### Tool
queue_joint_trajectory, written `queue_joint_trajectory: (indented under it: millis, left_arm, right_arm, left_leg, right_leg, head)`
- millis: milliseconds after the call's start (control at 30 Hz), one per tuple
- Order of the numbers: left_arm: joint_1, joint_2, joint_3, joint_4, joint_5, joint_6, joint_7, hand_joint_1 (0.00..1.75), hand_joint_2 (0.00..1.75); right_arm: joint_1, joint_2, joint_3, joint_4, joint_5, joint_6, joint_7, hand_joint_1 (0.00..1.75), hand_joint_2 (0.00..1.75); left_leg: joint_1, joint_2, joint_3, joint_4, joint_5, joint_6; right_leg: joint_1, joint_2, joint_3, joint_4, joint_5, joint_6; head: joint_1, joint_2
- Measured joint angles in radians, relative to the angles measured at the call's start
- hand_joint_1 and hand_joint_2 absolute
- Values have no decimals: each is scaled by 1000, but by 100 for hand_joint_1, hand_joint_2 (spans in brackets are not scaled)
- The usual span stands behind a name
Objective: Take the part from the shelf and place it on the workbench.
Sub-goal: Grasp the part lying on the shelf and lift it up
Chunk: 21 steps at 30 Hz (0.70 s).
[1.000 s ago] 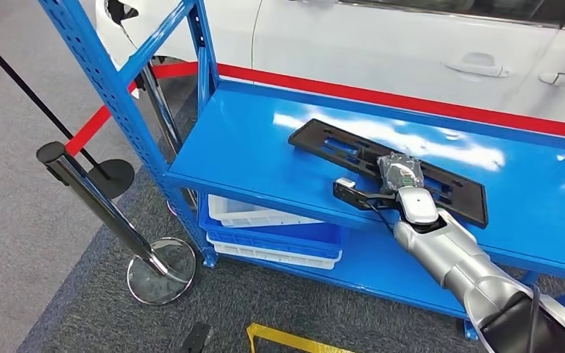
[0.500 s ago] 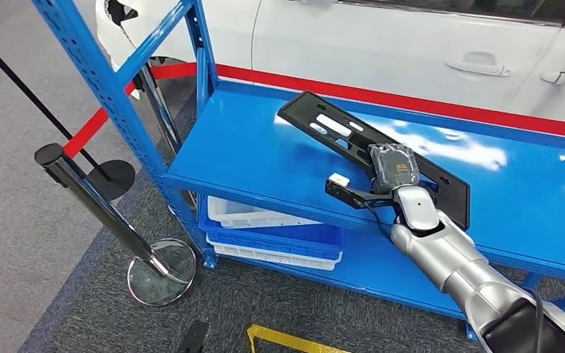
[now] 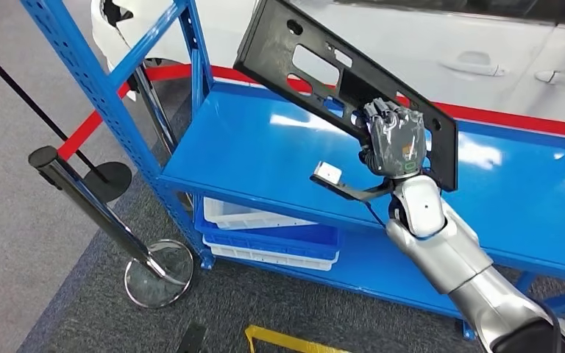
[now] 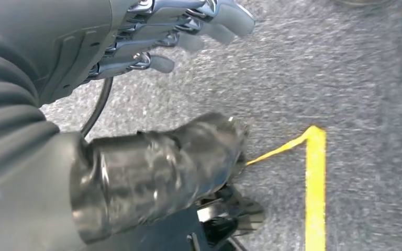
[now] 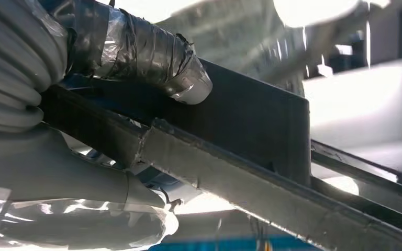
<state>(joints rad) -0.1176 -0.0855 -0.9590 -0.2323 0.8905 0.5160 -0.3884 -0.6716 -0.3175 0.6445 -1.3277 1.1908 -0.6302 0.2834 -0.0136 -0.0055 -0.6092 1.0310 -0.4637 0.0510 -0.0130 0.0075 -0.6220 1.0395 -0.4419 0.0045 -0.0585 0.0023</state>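
Black slotted panel point(image 3: 324, 66) — long, stiff, probably light — held off-centre by right hand point(image 3: 391, 140), likely to lever; left hand point(image 4: 152, 42) hangs empty, fingers apart.

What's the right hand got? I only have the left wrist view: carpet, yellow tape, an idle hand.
Observer: The right hand grips a long black slotted part, lifted clear of the blue shelf and tilted, its far end raised toward the white car.
Operator: Where along the part is the grip?
Observer: Nearer the middle than its lower end; most of its length sticks out up and to the left in the head view.
Operator: Are the fingers wrapped around it?
Observer: The right wrist view shows the taped thumb pressed on one face of the part; the head view shows the fingers hooked over its edge.
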Motion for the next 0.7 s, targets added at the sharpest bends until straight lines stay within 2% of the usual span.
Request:
queue_joint_trajectory:
  millis: [67,100,133,200,233,267,300,367,433,500,567,600,633,700]
  left_arm:
    - [6,1,0,0,1,-7,4,0,175]
    - [7,1,0,0,1,-9,5,0,175]
    - [8,1,0,0,1,-12,7,0,175]
    - [8,1,0,0,-1,-25,17,0,175]
    - [10,1,0,0,-1,-34,24,0,175]
    - [11,1,0,1,-1,-43,30,0,175]
    - [13,1,0,1,-1,-51,35,0,175]
    - [13,2,0,1,-1,-61,39,0,175]
    - [11,2,0,1,0,-64,40,0,175]
    - [11,4,0,1,6,-65,41,0,175]
    - [13,7,0,2,14,-67,41,0,175]
    - [13,9,0,3,16,-68,41,0,175]
    - [13,10,0,3,17,-69,42,0,175]
    - [12,12,0,3,17,-70,42,0,175]
  right_arm:
    - [22,-1,-14,-68,16,-5,6,175,175]
    - [30,-2,-20,-97,16,-8,7,175,175]
    - [36,-3,-25,-126,9,-13,7,175,175]
    - [52,-3,-36,-182,-26,-27,-2,175,175]
    - [63,-3,-39,-211,-52,-34,-8,175,175]
    - [75,-2,-42,-239,-80,-39,-15,175,175]
    - [86,-2,-43,-267,-107,-41,-22,175,175]
    - [98,-1,-43,-318,-155,-43,-35,175,175]
    - [105,2,-43,-362,-203,-48,-57,175,175]
    - [118,9,-43,-397,-266,-55,-95,175,175]
    - [135,19,-43,-423,-329,-58,-138,175,175]
    - [142,24,-43,-434,-352,-58,-156,175,175]
    - [146,30,-43,-445,-368,-58,-170,175,175]
    - [152,41,-43,-467,-380,-57,-185,175,175]
  left_leg:
    - [6,2,10,-23,9,1]
    - [9,3,16,-35,15,3]
    - [13,4,21,-45,22,5]
    - [12,4,23,-48,26,9]
    - [12,4,22,-46,26,9]
    - [12,3,22,-43,26,9]
    - [13,2,21,-39,25,8]
    - [14,0,16,-26,19,2]
    - [11,-2,5,-7,14,-7]
    - [7,-2,-6,2,15,-16]
    - [9,-2,-12,8,11,-24]
    - [10,-1,-19,24,-8,-30]
    - [12,-1,-33,59,-40,-36]
    - [18,1,-75,174,-124,-47]
  right_leg:
    - [1,0,0,-1,-4,10]
    - [2,0,-7,17,-20,14]
    - [3,-1,-23,57,-48,16]
    - [2,-2,-71,181,-116,20]
    - [1,-2,-91,233,-137,21]
    - [0,-2,-96,254,-138,24]
    - [-3,-3,-85,238,-121,26]
    - [-9,-3,-23,119,-61,29]
    - [-9,-3,25,22,-29,27]
    - [-5,-1,30,7,-26,18]
    - [-7,-2,23,4,-17,4]
    - [-9,-4,20,2,-11,-4]
    - [-11,-5,14,0,-5,-12]
    - [-10,-7,1,1,7,-20]
  head:
    - [1,0]
    - [1,0]
    - [2,0]
    - [3,0]
    - [3,0]
    - [3,0]
    - [3,0]
    - [4,0]
    - [4,0]
    - [3,0]
    - [3,0]
    - [2,0]
    - [0,0]
    - [-3,0]
